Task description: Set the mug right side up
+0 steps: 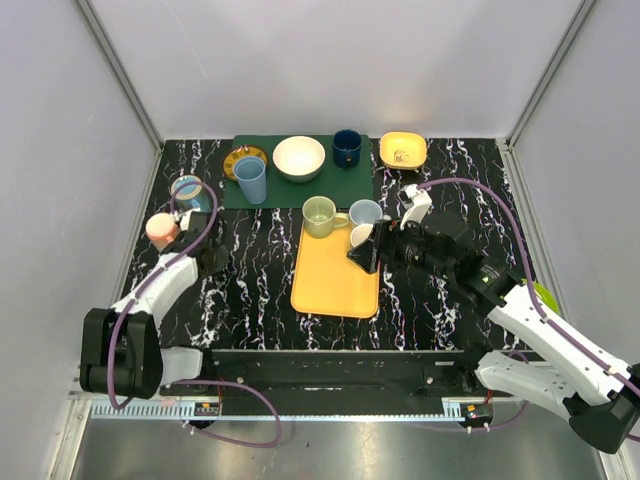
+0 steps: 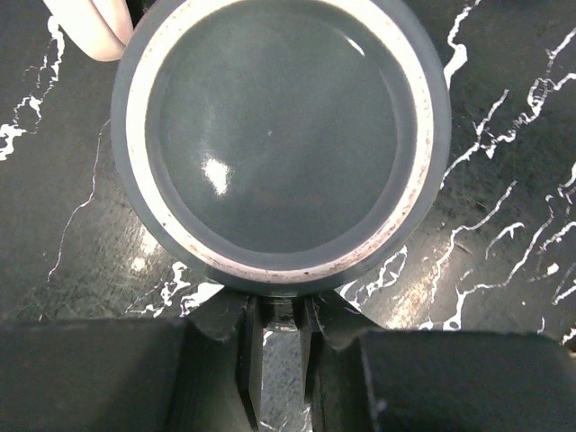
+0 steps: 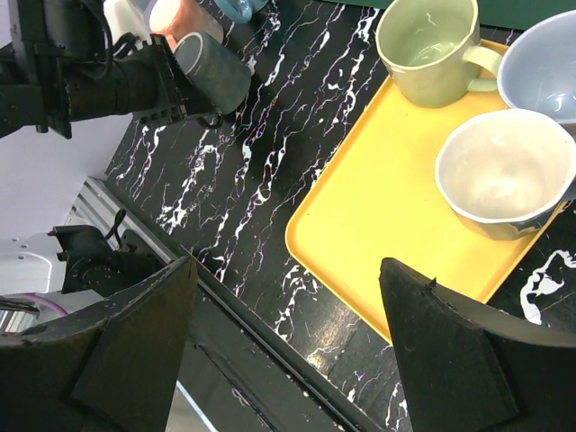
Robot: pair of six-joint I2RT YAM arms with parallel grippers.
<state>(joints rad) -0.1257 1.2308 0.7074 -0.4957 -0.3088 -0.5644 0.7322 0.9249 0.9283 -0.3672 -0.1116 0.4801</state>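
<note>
Left claw (image 2: 281, 310) clenched on the handle of the grey mug (image 2: 274, 135), whose base faces it; right claw (image 3: 286, 270) released.

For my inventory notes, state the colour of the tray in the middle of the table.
Yellow tray; it shows best in the top external view.

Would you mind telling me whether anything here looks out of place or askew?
Yes: the grey mug at the left gripper shows its unglazed foot ring to the left wrist camera, so it is not upright. The white cup also seems to sit across the right rim of the yellow tray, possibly tilted.
</note>
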